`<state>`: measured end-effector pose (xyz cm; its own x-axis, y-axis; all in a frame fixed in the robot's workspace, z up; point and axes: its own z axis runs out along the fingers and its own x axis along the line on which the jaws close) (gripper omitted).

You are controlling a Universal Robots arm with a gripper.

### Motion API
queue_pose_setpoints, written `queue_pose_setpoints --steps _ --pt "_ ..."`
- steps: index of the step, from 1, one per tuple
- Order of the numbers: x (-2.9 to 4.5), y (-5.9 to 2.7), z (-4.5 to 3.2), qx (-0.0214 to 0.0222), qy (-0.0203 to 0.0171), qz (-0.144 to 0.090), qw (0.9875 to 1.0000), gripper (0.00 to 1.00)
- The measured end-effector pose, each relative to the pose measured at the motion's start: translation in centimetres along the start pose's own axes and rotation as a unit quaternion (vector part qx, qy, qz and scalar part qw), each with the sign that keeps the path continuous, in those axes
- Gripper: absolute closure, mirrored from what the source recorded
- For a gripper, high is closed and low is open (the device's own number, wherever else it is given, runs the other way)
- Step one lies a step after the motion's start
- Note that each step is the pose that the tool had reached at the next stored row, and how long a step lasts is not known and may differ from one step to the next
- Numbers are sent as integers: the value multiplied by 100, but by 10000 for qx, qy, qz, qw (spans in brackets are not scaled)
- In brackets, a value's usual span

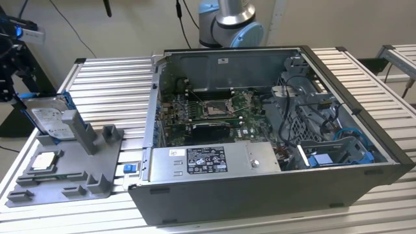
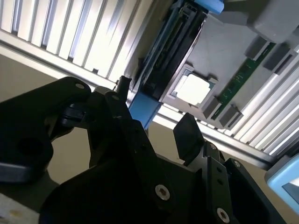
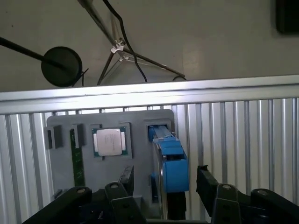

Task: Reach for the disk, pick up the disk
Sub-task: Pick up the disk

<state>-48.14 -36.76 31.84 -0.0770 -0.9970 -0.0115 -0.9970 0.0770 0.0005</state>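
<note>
The arm (image 1: 231,22) rises from its blue-and-silver base behind the open computer case (image 1: 260,200) and leaves the exterior view at the top edge. Both wrist views look past the gripper onto the grey fixture tray (image 1: 97,163) on the slatted aluminium table (image 1: 110,83).

The disk (image 1: 47,119) stands on edge in a slot at the far end of that tray, at the exterior view's left and close to the table's edge. It is a flat silver drive whose white label with black print faces the exterior camera, with bright blue rails along its sides. In the first wrist view it appears edge-on, with a blue plastic end piece (image 3: 175,172) uppermost. A square silver processor chip (image 3: 108,141) lies flat in a pocket of the tray beside the disk, and a green memory stick (image 3: 77,158) lies further along.

The gripper (image 3: 164,176) hangs over the disk with its black fingers (image 3: 205,179) spread wide, one to each side of the drive's edge. They hold nothing, and there is a visible gap to the disk on both sides. The second wrist view shows the same spread, the blue rail (image 2: 145,109) showing between the fingertips (image 2: 187,128).
</note>
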Motion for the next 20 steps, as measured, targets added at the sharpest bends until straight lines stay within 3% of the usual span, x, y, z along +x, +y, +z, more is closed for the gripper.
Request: queue_pose_setpoints --steps 14,20 --pt "2 0 131 -2 1 0 10000 0" --pt "3 0 226 -1 1 0 10000 0"
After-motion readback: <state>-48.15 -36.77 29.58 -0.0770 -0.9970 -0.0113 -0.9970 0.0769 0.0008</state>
